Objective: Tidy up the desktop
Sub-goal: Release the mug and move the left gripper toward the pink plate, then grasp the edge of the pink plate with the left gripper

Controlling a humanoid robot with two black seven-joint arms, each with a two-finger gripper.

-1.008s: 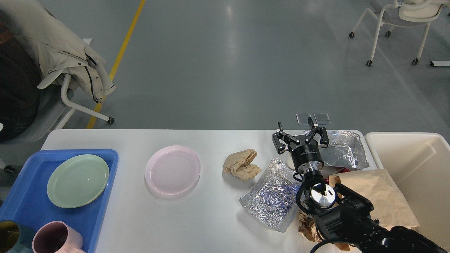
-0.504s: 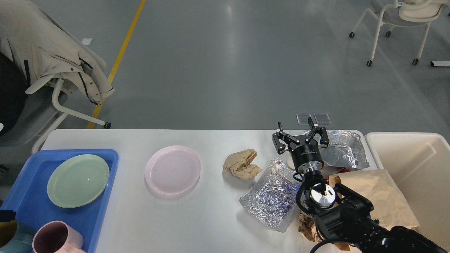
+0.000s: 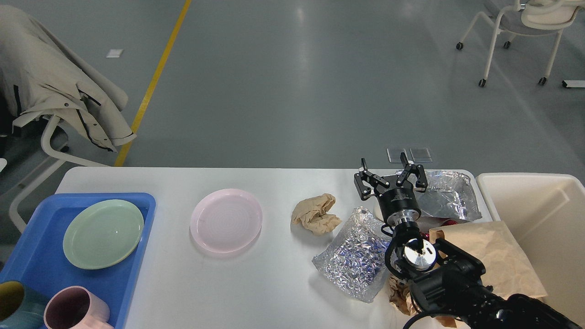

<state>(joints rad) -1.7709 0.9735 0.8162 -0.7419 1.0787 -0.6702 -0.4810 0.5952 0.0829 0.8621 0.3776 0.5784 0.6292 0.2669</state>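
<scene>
The white desktop (image 3: 274, 292) fills the lower view. On it lie a pink plate (image 3: 226, 220), a crumpled brown paper wad (image 3: 316, 213), a crumpled foil bag (image 3: 354, 253), a second foil piece (image 3: 448, 194) at the back right and a flat brown paper bag (image 3: 491, 256). My right gripper (image 3: 384, 163) is open and empty, raised over the back right of the desktop, between the wad and the far foil piece. My left arm and gripper are out of view.
A blue tray (image 3: 137, 256) at the left holds a green plate (image 3: 103, 233), a pink mug (image 3: 75, 310) and a teal mug (image 3: 16, 307). A cream bin (image 3: 544, 214) stands off the right end. A chair with a coat (image 3: 55, 100) is at far left.
My right arm has not moved. The chair with the coat has rolled left and nearer the table. The view has shifted slightly.
</scene>
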